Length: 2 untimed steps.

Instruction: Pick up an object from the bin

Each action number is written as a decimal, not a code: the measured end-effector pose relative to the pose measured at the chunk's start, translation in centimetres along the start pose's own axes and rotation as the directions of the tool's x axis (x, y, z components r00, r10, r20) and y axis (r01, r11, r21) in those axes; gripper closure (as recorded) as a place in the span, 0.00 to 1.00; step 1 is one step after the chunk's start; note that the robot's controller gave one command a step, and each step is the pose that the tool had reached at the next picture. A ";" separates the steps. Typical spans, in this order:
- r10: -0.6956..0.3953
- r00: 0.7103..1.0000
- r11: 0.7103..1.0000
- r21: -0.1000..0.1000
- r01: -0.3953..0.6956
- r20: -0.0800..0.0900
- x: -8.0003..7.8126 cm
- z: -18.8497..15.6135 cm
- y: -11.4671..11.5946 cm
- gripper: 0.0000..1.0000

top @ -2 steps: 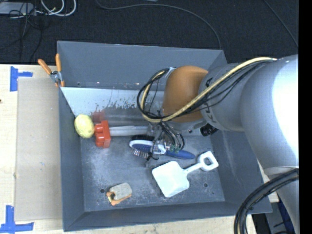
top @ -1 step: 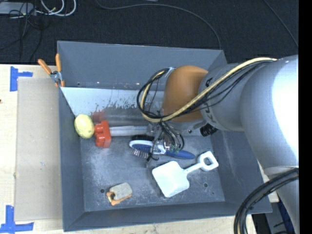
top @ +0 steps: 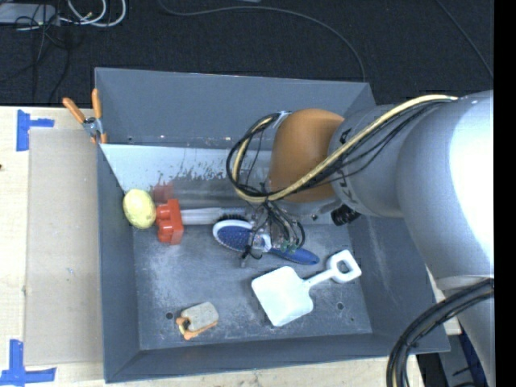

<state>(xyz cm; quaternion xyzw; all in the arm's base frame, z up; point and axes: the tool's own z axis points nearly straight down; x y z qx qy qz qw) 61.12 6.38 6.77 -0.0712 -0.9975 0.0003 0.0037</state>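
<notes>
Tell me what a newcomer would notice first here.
The big silver arm with its orange cover, reaching in from the right, its gripper low over a blue brush mid-bin. Next, the white toy shovel near the front and a yellow ball at the left wall.

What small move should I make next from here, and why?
Probably ease the gripper straight down a little. It sits right over the blue brush in the middle of the bin, and the brush's handle runs off toward the white scoop. The scoop lies close by, so drifting that way risks catching it instead.
</notes>
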 end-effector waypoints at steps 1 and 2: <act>0.000 1.000 1.000 0.000 0.000 0.000 0.0 0.0 0.0 1.00; 0.001 1.000 1.000 0.001 -0.001 -0.005 0.2 -0.4 -0.1 1.00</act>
